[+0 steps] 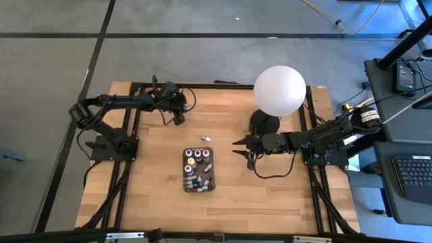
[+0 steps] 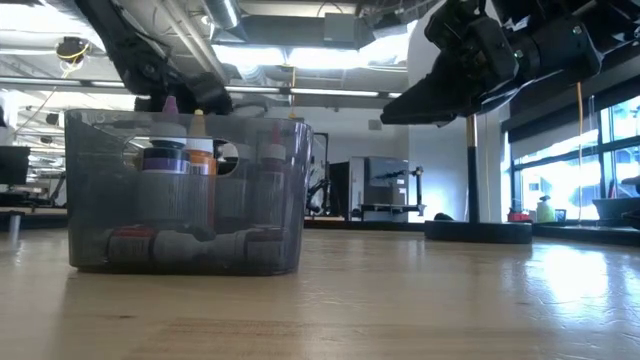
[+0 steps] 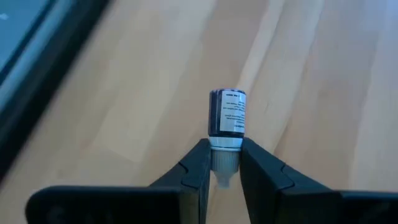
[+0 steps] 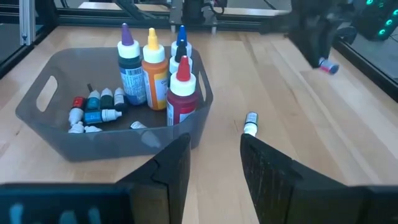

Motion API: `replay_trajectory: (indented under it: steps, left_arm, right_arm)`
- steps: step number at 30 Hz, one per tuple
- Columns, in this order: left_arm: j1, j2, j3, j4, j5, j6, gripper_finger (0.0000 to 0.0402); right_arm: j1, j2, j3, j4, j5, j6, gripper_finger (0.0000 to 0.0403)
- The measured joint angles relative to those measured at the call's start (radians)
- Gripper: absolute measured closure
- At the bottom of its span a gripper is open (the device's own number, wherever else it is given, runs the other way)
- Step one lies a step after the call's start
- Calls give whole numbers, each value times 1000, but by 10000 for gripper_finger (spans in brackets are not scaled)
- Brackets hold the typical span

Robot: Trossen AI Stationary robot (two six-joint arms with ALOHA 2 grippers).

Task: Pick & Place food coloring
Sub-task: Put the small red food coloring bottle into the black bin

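Observation:
A small dark purple food coloring bottle [image 3: 227,113] sits in my left gripper [image 3: 225,149], which is shut on it near the table's far left [image 1: 179,116]. The right wrist view shows the same bottle [image 4: 328,66] under that gripper. Another tiny bottle [image 1: 204,138] [image 4: 250,123] lies on its side on the wood. The dark grey tray [image 1: 198,185] [image 4: 37,121] holds several bottles, some upright, some lying down. My right gripper [image 4: 214,158] [image 1: 241,144] stands open to the right of the tray, with nothing between its fingers. My left gripper pinches the bottle's white cap end [image 3: 225,143] between its two fingertips. The fingers slant down from the table's far left. The dark labelled body [image 3: 227,115] sticks out past the fingertips, in line with them. The bottle looks lifted clear of the wood.
A big white globe lamp [image 1: 279,90] on a black base [image 1: 264,123] stands at the far right, just behind my right arm. Black frame rails [image 1: 135,128] run along the table's sides. Bare wood lies in front of the tray.

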State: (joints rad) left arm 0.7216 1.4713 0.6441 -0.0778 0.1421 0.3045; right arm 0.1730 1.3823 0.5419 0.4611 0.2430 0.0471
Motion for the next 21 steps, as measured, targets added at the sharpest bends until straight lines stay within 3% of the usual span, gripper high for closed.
replay_trajectory:
  steps: [5, 10, 15, 21]
  left_arm:
    - [-36, -143, 0, -31, 22, -58, 336]
    - [-130, -296, 0, -13, 118, -158, 336]
    - [-311, -397, 1, 16, 110, -245, 336]
    - [-587, -415, 1, 150, 36, -339, 336]
  right_arm:
    - [-1, 0, 0, 5, 1, -2, 260]
    - [-1, 0, 0, 5, 1, -39, 260]
    - [-1, 0, 0, 5, 1, -84, 260]
    - [-14, 0, 0, 3, 1, -132, 260]
